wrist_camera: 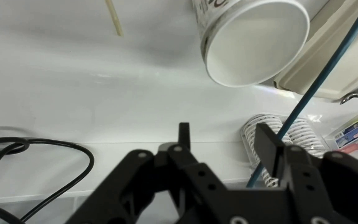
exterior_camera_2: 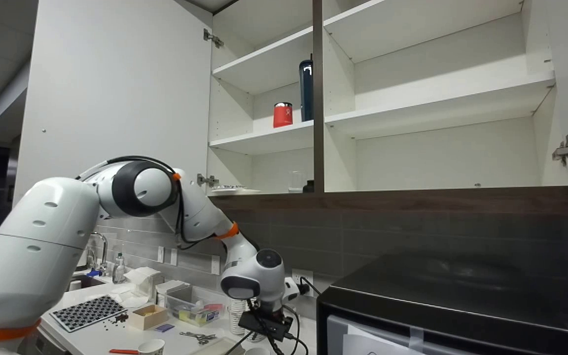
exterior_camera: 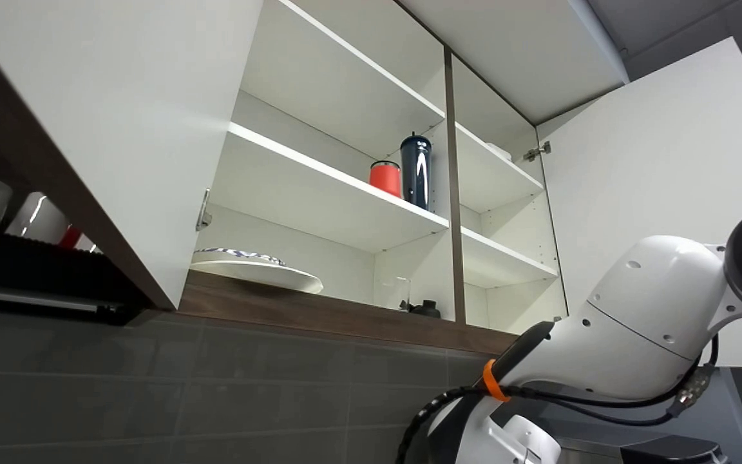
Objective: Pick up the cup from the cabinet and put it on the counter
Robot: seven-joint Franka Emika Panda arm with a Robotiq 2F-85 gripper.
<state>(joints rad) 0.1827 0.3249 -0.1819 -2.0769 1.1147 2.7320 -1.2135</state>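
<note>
Wrist view, left to right: black cord [wrist_camera: 64, 143] left of the fingers [wrist_camera: 184, 135], gripper [wrist_camera: 225, 143] spread wide holding nothing, bare counter [wrist_camera: 210, 115] showing through the gap, teal cord [wrist_camera: 328, 68] passing behind the right-hand finger, contact not determinable. In an exterior view the arm [exterior_camera_2: 52, 231] arches in from the left and folds down over the counter; the cup [exterior_camera_2: 295, 181] stands upright well above the fingers, in the lowest compartment of the cabinet [exterior_camera_2: 442, 158], and a black appliance [exterior_camera_2: 442, 315] bounds the room to their right.
</note>
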